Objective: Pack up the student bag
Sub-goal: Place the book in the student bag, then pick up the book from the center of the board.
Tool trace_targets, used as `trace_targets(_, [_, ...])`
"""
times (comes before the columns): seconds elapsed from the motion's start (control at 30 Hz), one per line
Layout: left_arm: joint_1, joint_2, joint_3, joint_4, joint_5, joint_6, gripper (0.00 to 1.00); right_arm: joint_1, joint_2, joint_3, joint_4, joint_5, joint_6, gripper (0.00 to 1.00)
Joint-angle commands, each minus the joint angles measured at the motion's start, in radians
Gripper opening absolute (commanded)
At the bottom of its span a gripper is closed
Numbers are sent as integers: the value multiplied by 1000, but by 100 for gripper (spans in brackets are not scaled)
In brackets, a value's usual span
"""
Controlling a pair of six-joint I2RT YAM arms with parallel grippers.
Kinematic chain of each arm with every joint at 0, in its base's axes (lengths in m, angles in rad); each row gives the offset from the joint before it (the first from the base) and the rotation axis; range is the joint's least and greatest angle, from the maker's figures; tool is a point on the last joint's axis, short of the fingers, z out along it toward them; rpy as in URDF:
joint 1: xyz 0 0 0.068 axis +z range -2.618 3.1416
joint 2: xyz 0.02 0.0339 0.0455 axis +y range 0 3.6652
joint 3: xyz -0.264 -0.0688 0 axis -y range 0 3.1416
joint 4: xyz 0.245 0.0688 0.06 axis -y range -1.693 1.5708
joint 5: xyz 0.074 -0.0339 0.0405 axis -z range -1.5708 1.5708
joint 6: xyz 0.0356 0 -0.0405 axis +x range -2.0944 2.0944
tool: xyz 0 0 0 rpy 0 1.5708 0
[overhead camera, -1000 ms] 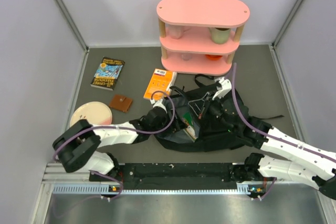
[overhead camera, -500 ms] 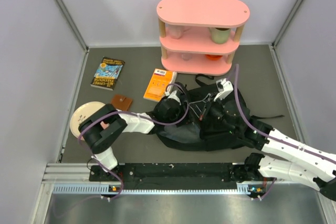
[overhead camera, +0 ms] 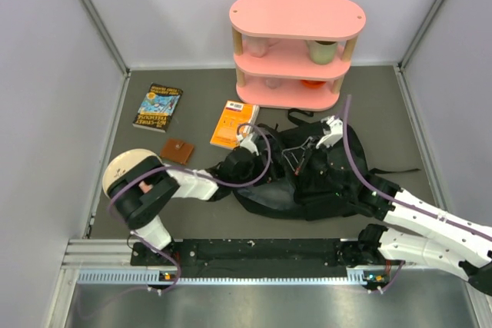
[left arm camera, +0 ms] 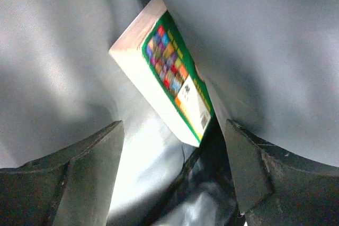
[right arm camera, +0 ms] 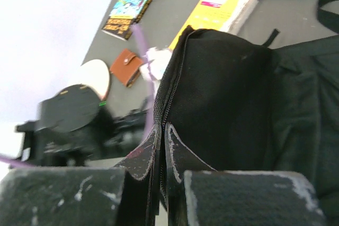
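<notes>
The student bag (overhead camera: 315, 186), a floppy black backpack, lies on the mat in front of the arms. My left gripper (left arm camera: 172, 170) is inside its opening, open, with pale grey lining all round it. A green-covered book (left arm camera: 169, 78) lies in the bag just beyond the fingertips and touches neither finger. In the top view the left wrist (overhead camera: 244, 160) sits at the bag's left edge. My right gripper (right arm camera: 164, 152) is shut on the bag's zipper edge (right arm camera: 172, 86) and holds that flap up (overhead camera: 301, 153).
An orange book (overhead camera: 233, 123), a blue book (overhead camera: 157, 107), a brown wallet (overhead camera: 177, 150) and a pale plate (overhead camera: 123, 167) lie left of the bag. A pink three-tier shelf (overhead camera: 296, 51) with cups stands at the back. Grey walls close in both sides.
My left arm has pushed further right into the bag's opening. The green book seen at the opening a second ago is now hidden in the top view. The right gripper keeps its hold.
</notes>
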Motion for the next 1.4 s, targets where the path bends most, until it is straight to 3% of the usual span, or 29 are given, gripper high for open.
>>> trace_targets(0.0, [2,-191,-106,-41,-48,64,81,-36,-7,24,-68,105,39,0])
trace_targets(0.2, [2,-487,-188,-334,-205,133,85,-53,-15,1,-57,62,36,0])
trace_targets(0.43, [2,-844,-126,-687,-499,230,98,-49,47,-51,56,-249,30,8])
trace_targets(0.53, [24,-899,-58,-802,-583,300,98,-42,93,-42,59,-342,27,16])
trace_targets(0.6, [89,-895,18,-900,-572,337,98,-37,107,-30,33,-349,29,26])
trace_targets(0.7, [219,-875,90,-951,-483,366,99,-36,91,-7,33,-349,26,50])
trace_targets(0.73, [249,-878,99,-953,-468,377,98,-36,88,15,30,-344,21,63])
trace_targets(0.8, [347,-886,116,-945,-421,417,98,-36,84,41,24,-332,15,69])
trace_targets(1.0, [583,-782,242,-979,-295,512,98,-36,178,161,27,-285,35,72])
trace_targets(1.17, [737,-608,355,-962,-256,581,98,-36,329,245,35,-263,67,72])
trace_targets(1.3, [911,-452,427,-931,-172,609,98,-37,384,257,62,-300,88,72])
trace_targets(1.37, [948,-365,453,-893,-175,638,98,-34,387,242,68,-335,95,73])
